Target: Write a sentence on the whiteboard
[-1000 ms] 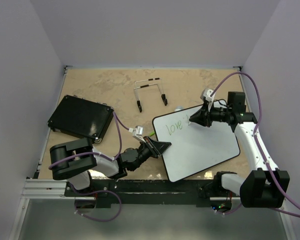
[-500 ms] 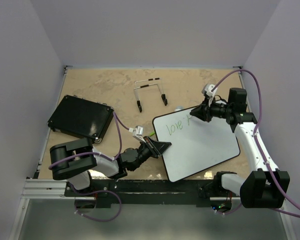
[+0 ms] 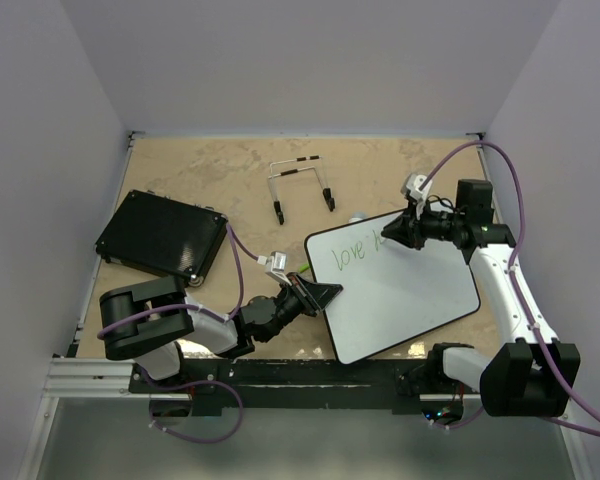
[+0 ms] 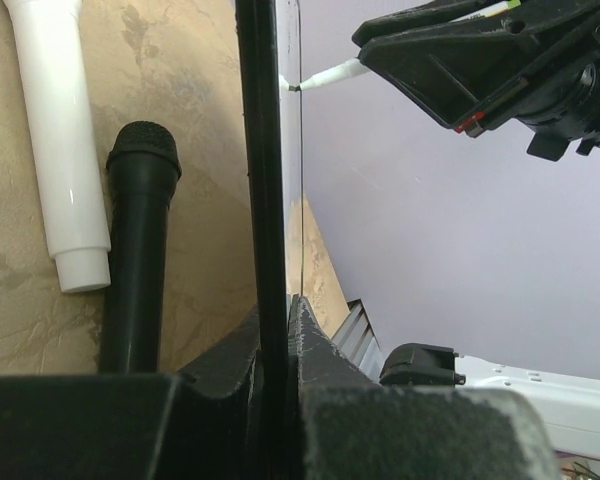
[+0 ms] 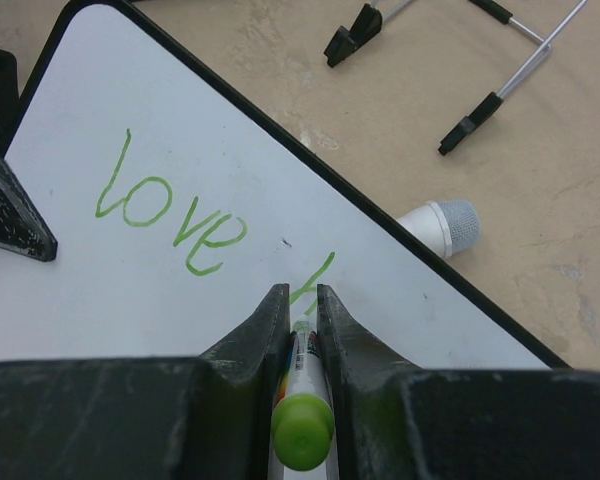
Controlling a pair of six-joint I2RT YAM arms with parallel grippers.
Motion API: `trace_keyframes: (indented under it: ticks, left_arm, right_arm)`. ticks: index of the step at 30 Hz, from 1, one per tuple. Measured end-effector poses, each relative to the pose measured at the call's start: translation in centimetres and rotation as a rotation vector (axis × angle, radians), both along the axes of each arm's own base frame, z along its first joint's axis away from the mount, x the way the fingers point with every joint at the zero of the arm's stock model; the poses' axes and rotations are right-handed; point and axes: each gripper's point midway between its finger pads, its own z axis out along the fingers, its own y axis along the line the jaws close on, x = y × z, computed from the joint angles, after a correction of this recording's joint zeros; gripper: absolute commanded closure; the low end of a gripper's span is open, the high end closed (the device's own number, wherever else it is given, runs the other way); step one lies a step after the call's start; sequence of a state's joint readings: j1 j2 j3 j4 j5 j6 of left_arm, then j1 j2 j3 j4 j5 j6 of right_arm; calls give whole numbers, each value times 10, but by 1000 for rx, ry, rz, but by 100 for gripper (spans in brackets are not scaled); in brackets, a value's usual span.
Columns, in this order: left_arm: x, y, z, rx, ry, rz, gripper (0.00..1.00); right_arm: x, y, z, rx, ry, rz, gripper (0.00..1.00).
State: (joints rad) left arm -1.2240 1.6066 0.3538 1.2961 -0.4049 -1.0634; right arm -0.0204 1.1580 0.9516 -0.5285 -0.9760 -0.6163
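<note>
The whiteboard (image 3: 405, 295) lies tilted on the table, with my left gripper (image 3: 323, 293) shut on its near-left black edge (image 4: 258, 150). The sentence (image 5: 170, 215) reads "love" in green, followed by the start of another letter (image 5: 317, 275). My right gripper (image 5: 301, 300) is shut on a green-capped marker (image 5: 302, 410) whose tip touches the board just right of "love". In the top view, the right gripper (image 3: 390, 238) sits over the board's far edge. The left wrist view shows the marker tip (image 4: 325, 77) meeting the board surface.
A black textured pad (image 3: 162, 236) lies at the left. A metal wire stand (image 3: 300, 185) is at the back centre. A white microphone (image 5: 442, 228) pokes out from under the board's far edge. A black microphone (image 4: 140, 240) and a white handle (image 4: 58, 140) lie beneath the board.
My right gripper shifted slightly along the board's far edge and back with the marker, making a green stroke after "love". The left gripper and the board have not moved.
</note>
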Motion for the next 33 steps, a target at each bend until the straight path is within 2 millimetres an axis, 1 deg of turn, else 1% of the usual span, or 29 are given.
trace_keyframes:
  ticks: [13, 21, 25, 33]
  left_arm:
    - [0, 0, 0, 1, 0, 0, 100]
    - [0, 0, 0, 3, -7, -1, 100]
    - [0, 0, 1, 2, -8, -2, 100]
    - [0, 0, 1, 3, -8, -1, 100]
  right_arm:
    - [-14, 3, -5, -1, 25, 55, 100]
    - [-15, 5, -1, 16, 35, 56, 100]
    - [-15, 8, 6, 45, 43, 59, 100]
    - [-14, 11, 33, 71, -5, 57, 100]
